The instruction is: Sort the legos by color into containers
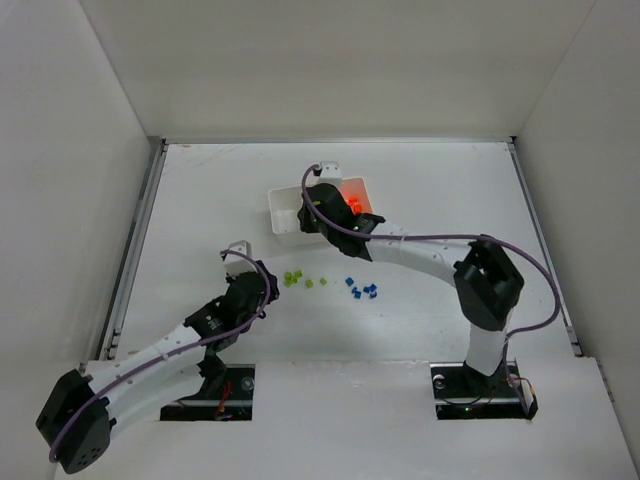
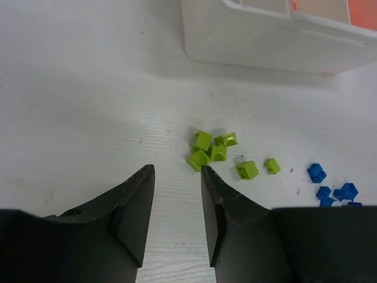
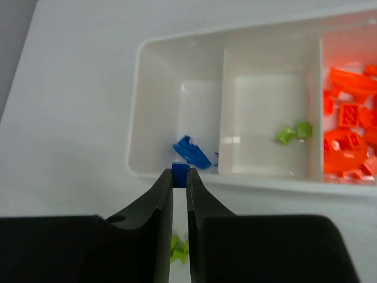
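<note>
**Right jaws pinch a blue brick at the tray rim; left jaws stand apart by the green cluster**

Right gripper: jaws drawn narrow, clamped on a small blue brick held at the fingertips. In the right wrist view, the white tray lies at 12 o'clock from the tips. The held brick sits against the near wall of the tray's left-hand compartment, about midway along it. Cannot tell whether it is over the rim or already inside.

- Left-hand compartment: a larger blue piece lies just past the tips, at 1 o'clock.
- Middle compartment: two yellow-green bricks lie near its far right wall.
- Right-hand compartment: a heap of orange pieces.

Left gripper: jaws partly apart, bare table between them, nothing held. In the left wrist view, a green cluster lies at 1 o'clock from the tips. Its nearest brick is just beside the right fingertip; contact not certain. Two loose green bricks lie at 3 o'clock. A scatter of blue bricks lies farther out the same way, well apart from the jaws.

Top view: the right arm reaches over the tray, and the left gripper hovers low over the table, at 9 o'clock of the green row.
</note>
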Robot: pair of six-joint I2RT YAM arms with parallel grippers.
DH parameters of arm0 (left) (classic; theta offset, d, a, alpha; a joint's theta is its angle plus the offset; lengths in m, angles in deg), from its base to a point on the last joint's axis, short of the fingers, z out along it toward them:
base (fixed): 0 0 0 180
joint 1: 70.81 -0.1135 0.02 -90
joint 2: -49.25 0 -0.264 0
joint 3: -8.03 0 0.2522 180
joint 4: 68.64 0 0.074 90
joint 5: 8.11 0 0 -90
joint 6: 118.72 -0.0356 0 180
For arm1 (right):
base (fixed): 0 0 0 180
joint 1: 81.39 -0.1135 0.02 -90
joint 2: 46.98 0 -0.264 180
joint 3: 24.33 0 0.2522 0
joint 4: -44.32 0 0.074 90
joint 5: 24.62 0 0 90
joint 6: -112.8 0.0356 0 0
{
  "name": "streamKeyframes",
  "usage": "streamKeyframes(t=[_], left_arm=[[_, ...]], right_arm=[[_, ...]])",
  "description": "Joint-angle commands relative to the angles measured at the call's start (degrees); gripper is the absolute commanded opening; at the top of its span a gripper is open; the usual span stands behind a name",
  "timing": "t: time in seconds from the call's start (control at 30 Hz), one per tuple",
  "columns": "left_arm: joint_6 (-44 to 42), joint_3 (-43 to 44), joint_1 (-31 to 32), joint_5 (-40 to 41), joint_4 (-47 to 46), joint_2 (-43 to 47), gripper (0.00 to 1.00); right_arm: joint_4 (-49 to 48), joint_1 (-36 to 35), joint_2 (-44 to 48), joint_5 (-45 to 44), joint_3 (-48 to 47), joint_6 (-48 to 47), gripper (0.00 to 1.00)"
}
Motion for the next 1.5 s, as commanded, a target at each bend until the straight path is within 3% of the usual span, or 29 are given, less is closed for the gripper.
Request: streamKeyframes(t=[0.0, 0.17, 0.37, 0.53, 1.07, 1.47], left_arm=[[1.4, -0.1, 1.4, -0.3, 0.6, -2.4, 0.33], [1.5, 0.5, 1.9, -0.4, -0.4, -7.5, 0.32], [0.9, 1.8, 2.7, -0.9, -2.2, -12.3, 0.34], [0.0, 3.4, 3.7, -1.8, -3.5, -15.9, 0.34], [-5.5, 9.4, 3.1, -0.5, -7.1, -30.6, 0.34], [-8.0, 11.4, 2.5, -0.2, -8.6, -34.6, 0.32]], right_arm=[[-0.8, 0.5, -5.4, 4.2, -7.5, -3.2, 0.11], [-0.4, 0.5, -12.0, 6.5, -13.9, -2.3, 0.13], [-0.7, 0.9, -13.6, 6.5, -16.7, -1.0, 0.34], [-1.8, 0.9, -9.9, 6.6, -14.5, -1.7, 0.4], [-11.1, 1.2, 10.3, 3.9, 13.3, -1.7, 0.4], [-13.6, 3.5, 16.7, 3.5, 24.3, -0.5, 0.4]])
